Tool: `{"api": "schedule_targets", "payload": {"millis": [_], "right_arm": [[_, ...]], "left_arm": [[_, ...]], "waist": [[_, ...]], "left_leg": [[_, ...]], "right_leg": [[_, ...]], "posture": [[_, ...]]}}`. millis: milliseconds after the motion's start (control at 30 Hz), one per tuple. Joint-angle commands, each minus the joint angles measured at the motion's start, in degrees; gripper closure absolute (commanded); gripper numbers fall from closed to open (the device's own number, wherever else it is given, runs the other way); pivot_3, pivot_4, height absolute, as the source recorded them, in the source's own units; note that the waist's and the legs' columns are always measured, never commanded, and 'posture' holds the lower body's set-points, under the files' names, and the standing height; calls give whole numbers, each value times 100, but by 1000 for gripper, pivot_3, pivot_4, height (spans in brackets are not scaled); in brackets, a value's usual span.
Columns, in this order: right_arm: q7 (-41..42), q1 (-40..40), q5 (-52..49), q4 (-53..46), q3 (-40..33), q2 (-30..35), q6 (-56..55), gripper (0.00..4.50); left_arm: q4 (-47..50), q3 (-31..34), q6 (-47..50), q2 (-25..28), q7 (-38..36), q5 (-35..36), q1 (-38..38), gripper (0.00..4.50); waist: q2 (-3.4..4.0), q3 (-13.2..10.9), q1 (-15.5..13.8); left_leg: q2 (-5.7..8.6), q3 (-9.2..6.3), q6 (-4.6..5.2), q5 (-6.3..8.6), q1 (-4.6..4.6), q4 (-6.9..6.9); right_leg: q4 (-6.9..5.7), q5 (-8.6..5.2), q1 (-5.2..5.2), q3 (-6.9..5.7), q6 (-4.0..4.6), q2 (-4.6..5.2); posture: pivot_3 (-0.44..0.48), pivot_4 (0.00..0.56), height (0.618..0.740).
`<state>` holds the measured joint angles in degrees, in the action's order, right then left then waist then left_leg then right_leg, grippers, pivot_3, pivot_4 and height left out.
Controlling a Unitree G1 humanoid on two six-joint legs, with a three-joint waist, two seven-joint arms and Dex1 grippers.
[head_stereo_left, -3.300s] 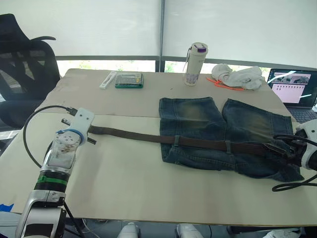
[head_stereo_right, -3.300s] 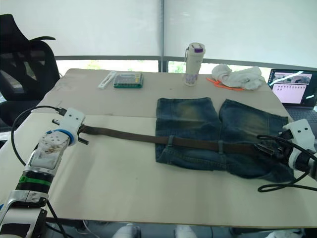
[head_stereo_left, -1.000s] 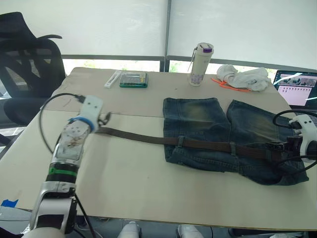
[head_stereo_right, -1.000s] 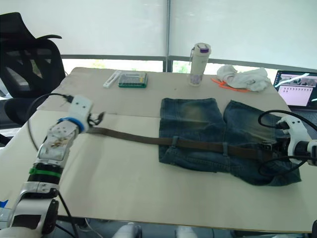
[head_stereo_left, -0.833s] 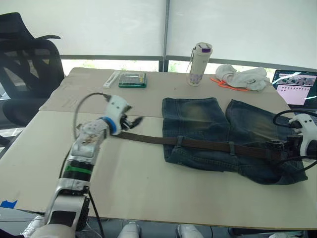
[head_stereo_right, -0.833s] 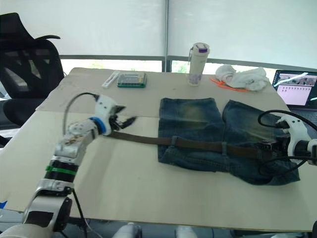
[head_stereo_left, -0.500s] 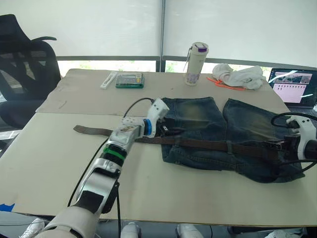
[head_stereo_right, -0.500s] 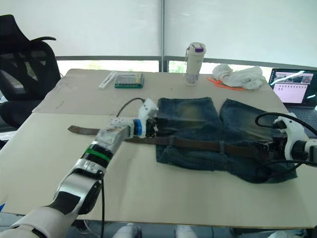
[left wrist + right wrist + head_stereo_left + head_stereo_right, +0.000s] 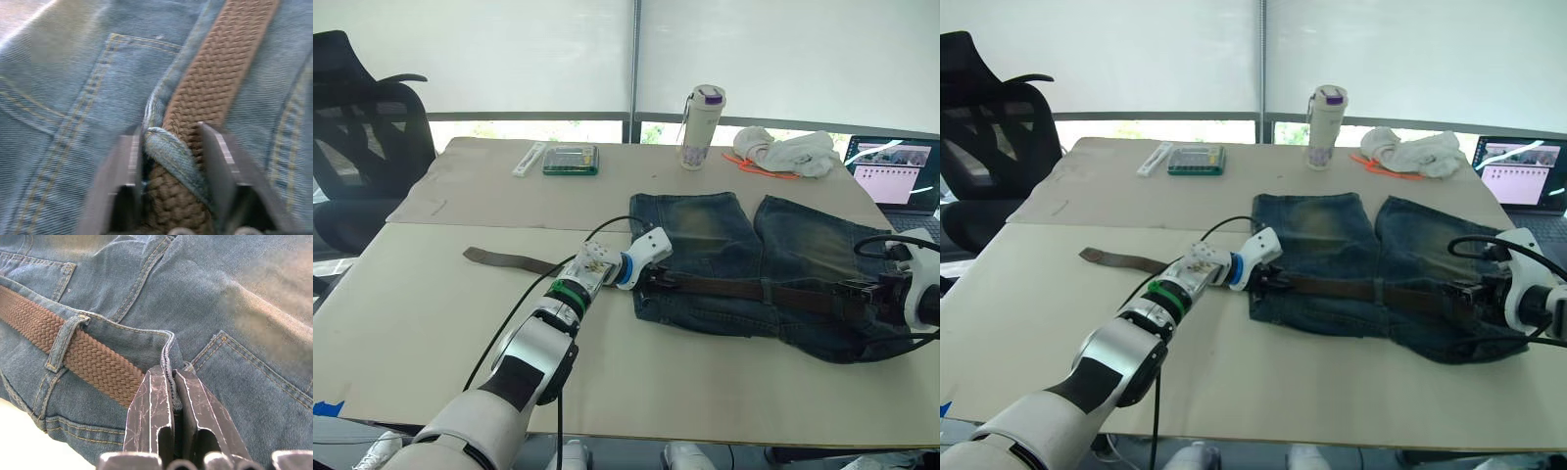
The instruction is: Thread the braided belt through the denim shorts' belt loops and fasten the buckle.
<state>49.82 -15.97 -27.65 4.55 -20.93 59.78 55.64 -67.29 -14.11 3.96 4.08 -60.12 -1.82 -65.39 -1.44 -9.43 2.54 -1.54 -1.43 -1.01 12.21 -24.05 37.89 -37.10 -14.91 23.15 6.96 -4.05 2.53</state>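
Left eye view: the faded blue denim shorts (image 9: 759, 264) lie flat on the beige table (image 9: 509, 323), waistband toward the robot. The dark brown braided belt (image 9: 744, 291) runs along the waistband under the narrow denim belt loops (image 9: 63, 340); its free end (image 9: 494, 258) trails onto the bare table on the robot's left. The buckle cannot be made out.

Containers: a white bottle with a purple cap (image 9: 702, 115) stands upright at the far edge; contents not visible. A flat green box (image 9: 570, 159) lies near it.

Left gripper (image 9: 168, 169): jaws spread, straddling the belt and one belt loop at the shorts' left edge; whether the fingers (image 9: 122, 181) touch the strap cannot be told.

Right gripper (image 9: 173, 396): jaws pressed together, pinching the folded waistband edge of the shorts just beside the belt, at the shorts' right end.
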Motion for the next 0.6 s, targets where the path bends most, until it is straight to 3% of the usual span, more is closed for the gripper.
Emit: {"api": "schedule_targets", "payload": {"millis": [33,100,300,467,600], "right_arm": [[-44,-22,-97,-126,-200,15,29,4500],[-47,-113,-121,-104,-103,-35,-41,4500],[-63,-490,38,-76,305,-367,-596,4500],[-118,-1079,413,153,1008,-868,-1364,4500],[-3,-1705,981,598,1562,-1447,-3053,4500]], "left_arm": [[-46,258,253,187,-230,109,-20,4231],[-37,488,183,352,-26,180,-53,4497],[21,946,-131,820,561,266,-151,4497],[205,1114,-409,1323,545,256,-89,4497],[683,1424,-1306,1653,349,532,101,4497]], "waist": [[0,0,5],[0,0,20],[-1,-1,86],[-1,-1,140],[0,-3,150]], "left_leg": [[0,0,0,0,0,0],[-1,0,0,0,-1,0],[-5,-1,0,0,0,0],[-5,-2,0,0,-2,0],[-7,-2,0,-1,-3,0]], "right_leg": [[0,0,1,0,0,0],[-1,0,3,0,0,-1],[-7,0,7,1,1,-4],[-9,1,11,1,1,-5],[-11,1,14,-1,1,-5]], "posture": [[0,150,737],[0,150,737],[0,150,737],[0,150,737],[0,150,737]]}}
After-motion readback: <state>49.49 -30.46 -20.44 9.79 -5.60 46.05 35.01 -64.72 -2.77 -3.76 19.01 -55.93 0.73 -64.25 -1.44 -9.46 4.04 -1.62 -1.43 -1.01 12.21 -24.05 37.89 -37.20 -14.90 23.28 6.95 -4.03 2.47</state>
